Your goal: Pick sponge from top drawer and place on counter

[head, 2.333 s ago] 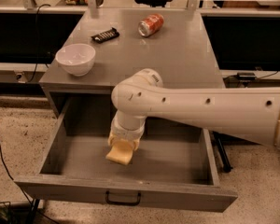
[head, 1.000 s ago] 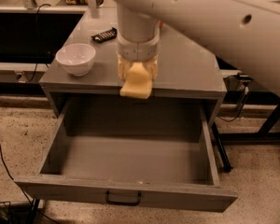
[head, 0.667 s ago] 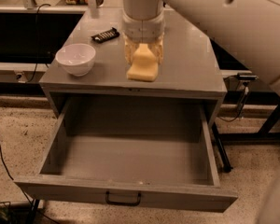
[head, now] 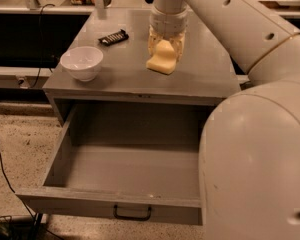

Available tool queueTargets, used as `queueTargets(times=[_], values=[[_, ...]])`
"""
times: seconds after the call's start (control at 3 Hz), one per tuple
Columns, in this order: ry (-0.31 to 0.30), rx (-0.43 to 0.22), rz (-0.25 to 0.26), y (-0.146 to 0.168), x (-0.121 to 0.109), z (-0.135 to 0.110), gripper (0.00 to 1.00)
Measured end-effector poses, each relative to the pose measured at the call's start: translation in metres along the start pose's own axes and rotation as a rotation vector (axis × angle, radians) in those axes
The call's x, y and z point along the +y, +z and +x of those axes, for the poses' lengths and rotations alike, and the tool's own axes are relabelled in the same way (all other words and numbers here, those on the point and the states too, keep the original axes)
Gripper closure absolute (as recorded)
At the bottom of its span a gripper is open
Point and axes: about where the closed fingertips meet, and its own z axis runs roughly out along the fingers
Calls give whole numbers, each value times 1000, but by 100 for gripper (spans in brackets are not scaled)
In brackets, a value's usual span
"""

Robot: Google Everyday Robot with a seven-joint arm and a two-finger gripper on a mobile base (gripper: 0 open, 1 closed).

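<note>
The pale-yellow sponge [head: 162,59] is held between the cream fingers of my gripper [head: 165,51], low over the middle of the grey counter [head: 125,69]; I cannot tell whether its lower edge touches the surface. The gripper hangs straight down from my white arm, which comes in from the right. The top drawer [head: 125,171] is pulled wide open below the counter, with its dark bar handle [head: 132,213] at the front. Its visible inside holds nothing; its right part is hidden by my arm.
A white bowl [head: 82,62] stands on the counter's left front. A dark snack bar [head: 113,37] lies behind it. My large white arm [head: 255,149] fills the right side of the view. A speckled floor with a black cable [head: 2,166] lies to the left.
The gripper lifted the sponge out of the drawer, carried it up over the counter, then back and down toward the counter's middle. The red can at the back is now hidden.
</note>
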Motion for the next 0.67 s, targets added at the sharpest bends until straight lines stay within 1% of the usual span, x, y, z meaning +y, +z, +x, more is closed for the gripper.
queueTargets(times=[0.33,0.67], values=[[86,-42,16,32,10,13,56],[146,-79,21,54,21,16,33]])
